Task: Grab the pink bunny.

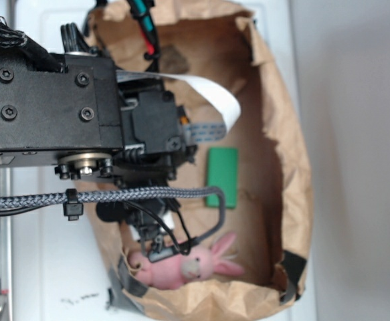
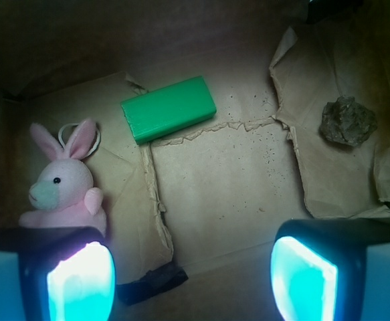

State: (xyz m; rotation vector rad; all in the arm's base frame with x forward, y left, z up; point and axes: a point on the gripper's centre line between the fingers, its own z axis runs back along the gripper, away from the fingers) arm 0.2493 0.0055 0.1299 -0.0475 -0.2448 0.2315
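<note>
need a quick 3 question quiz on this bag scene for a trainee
1. True or false: the gripper is shut on the bunny.
2. In the wrist view, which lies nearest the left finger? A) green block B) bunny C) rock
3. Fill in: all three things lie inside a brown paper ____.

Key: 1. False, the fingers stand wide apart with only bare paper between them. 2. B. 3. bag.

1 bunny – 1 block – 1 rock
</note>
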